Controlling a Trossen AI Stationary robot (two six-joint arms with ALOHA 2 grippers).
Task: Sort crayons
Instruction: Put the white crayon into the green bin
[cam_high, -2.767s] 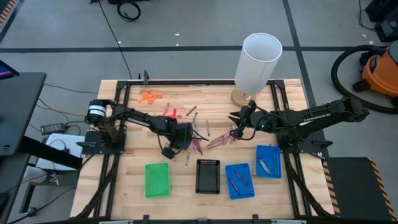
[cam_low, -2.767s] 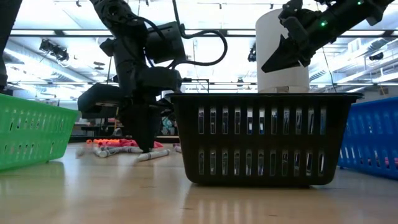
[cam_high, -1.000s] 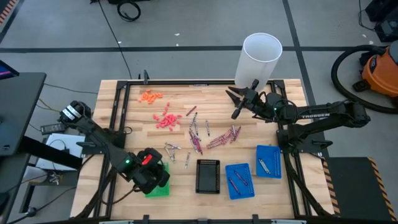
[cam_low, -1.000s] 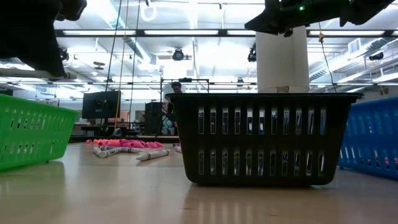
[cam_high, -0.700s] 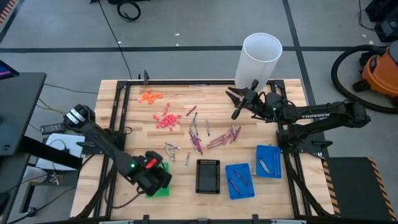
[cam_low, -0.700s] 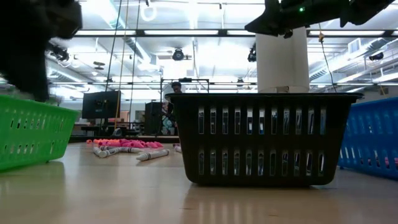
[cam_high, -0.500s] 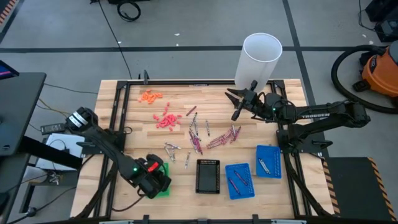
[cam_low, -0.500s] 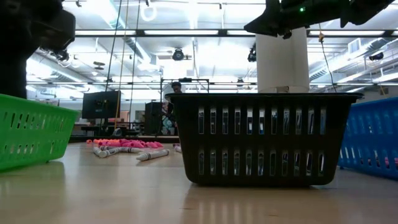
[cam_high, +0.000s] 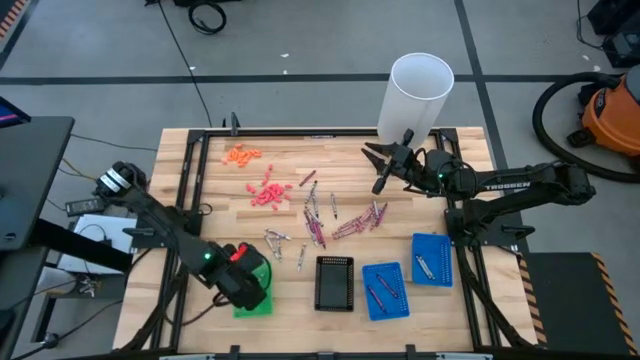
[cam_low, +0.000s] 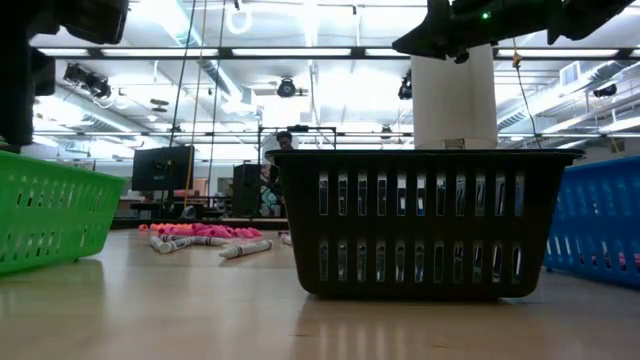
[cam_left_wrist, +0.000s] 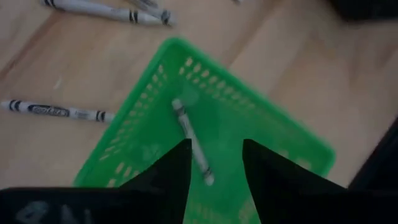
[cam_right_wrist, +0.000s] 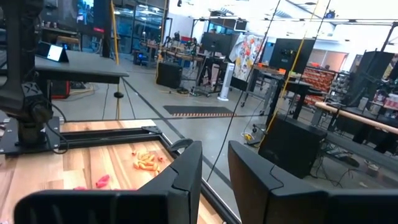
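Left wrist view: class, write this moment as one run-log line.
left pincer: open over green tray | silvery-grey crayon: lying in tray | right pincer: waiting near white cylinder

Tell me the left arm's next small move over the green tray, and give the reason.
Probably lift the left gripper clear and swing it back toward the loose crayons at mid-table. Its fingers stand apart above the green tray, and a grey crayon lies inside, free of them, so this drop looks done. The right gripper waits near the white cylinder.

crayons (cam_high: 322, 213) scattered mid-table, one grey crayon (cam_left_wrist: 191, 142) in green tray (cam_left_wrist: 155, 106)
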